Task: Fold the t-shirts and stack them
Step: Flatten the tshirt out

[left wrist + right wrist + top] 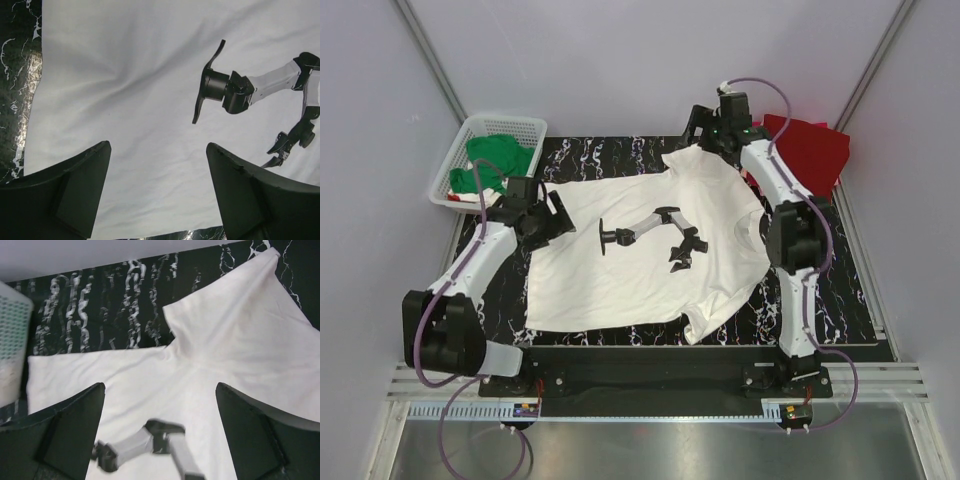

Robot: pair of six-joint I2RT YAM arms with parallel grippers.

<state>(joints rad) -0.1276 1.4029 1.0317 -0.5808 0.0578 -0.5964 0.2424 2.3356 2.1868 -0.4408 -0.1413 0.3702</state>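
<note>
A white t-shirt (630, 280) with a black robot-arm print (650, 232) lies spread flat on the black marbled table (840, 310), neck to the right. My left gripper (552, 215) hovers open over the shirt's left part; the left wrist view shows white cloth (125, 90) below the left gripper (157, 146) and nothing between the fingers. My right gripper (708, 135) stands open above the far sleeve (240, 340). In the right wrist view the right gripper (160, 385) is empty, with the print (150, 445) under it.
A white lattice basket (520, 125) at the back left holds a green t-shirt (500, 160). A red t-shirt (810, 150) lies at the back right corner. Grey walls close in the table on three sides.
</note>
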